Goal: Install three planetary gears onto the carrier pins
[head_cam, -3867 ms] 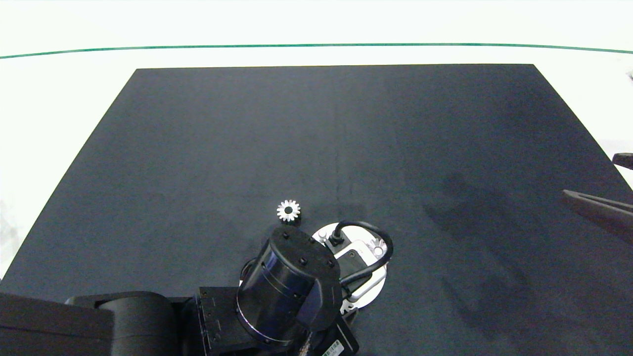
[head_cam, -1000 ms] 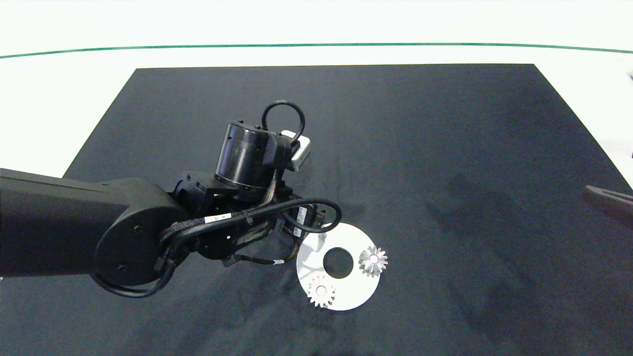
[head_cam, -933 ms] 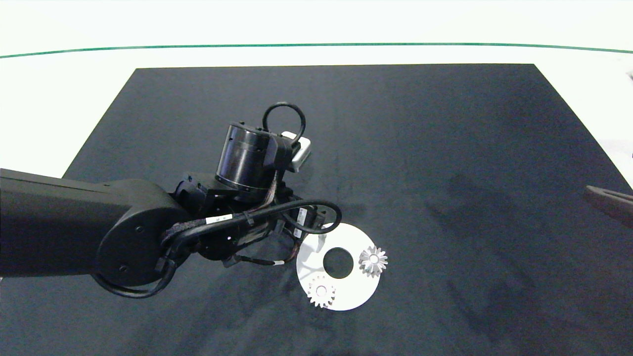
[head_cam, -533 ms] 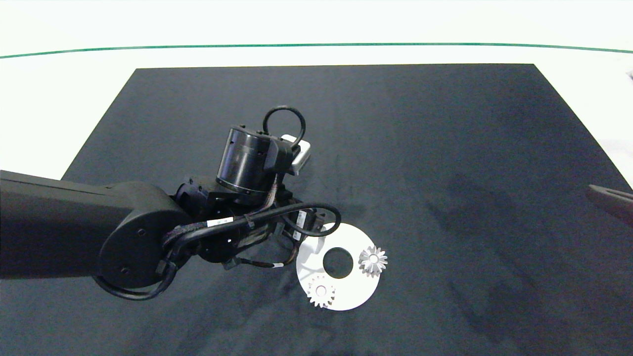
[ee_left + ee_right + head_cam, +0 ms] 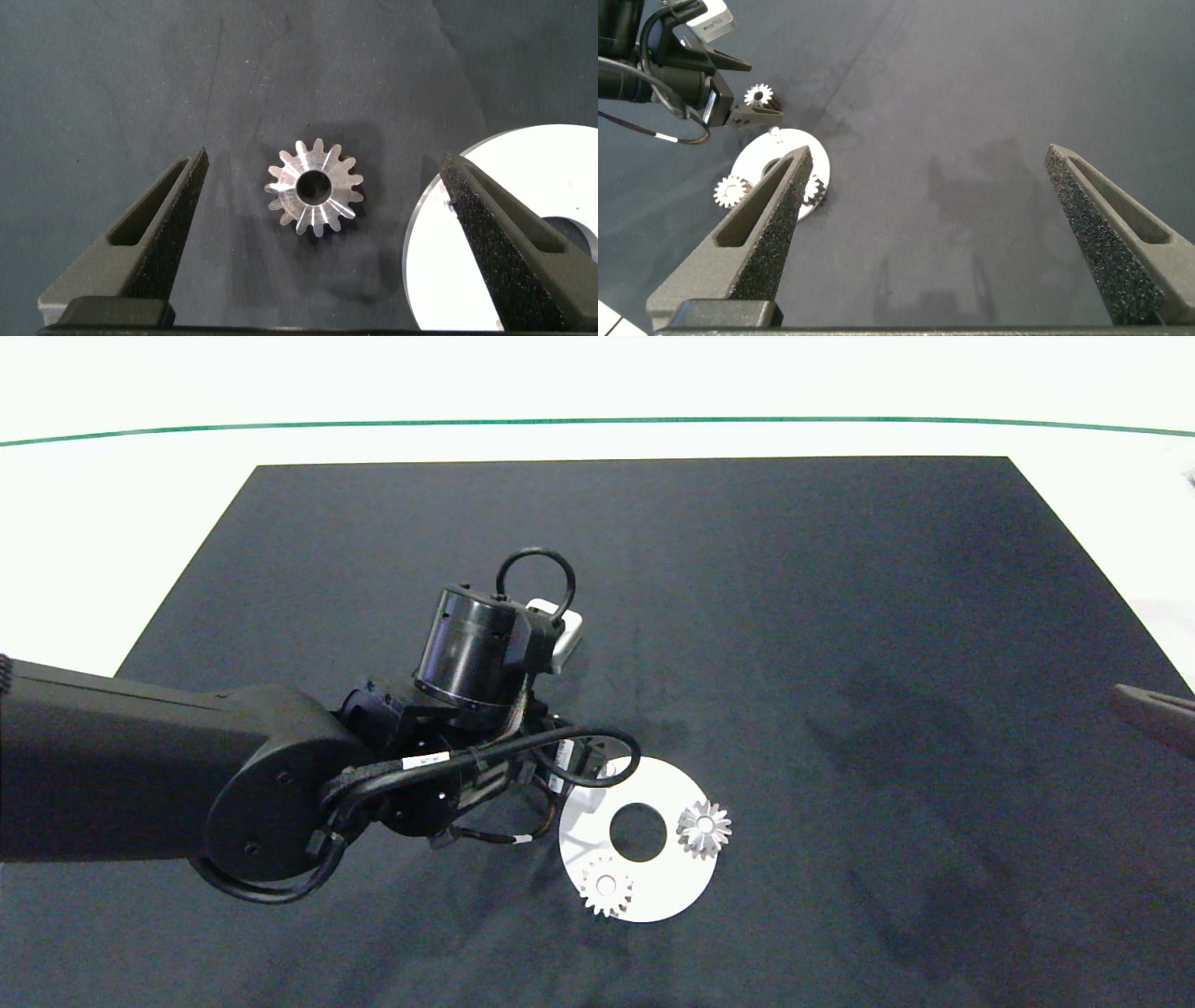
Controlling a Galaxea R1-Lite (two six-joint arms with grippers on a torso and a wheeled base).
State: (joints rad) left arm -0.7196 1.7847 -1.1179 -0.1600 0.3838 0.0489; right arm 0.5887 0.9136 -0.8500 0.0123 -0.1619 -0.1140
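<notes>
Left gripper (image 5: 322, 187), jaws wide, poised over third planetary gear (image 5: 315, 188) lying on worktop beside carrier disc (image 5: 653, 887); two gears seated. Next: descend, close squarely. Right gripper (image 5: 943, 201) parked, jaws wide.

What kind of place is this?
Probably a robotics lab test bench: a dark mat on a white table, a white disc with small metal gears, and the left gripper open around another gear.

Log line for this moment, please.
left gripper: open, straddling loose gear on mat | disc: two gears seated | right gripper: open, parked
</notes>
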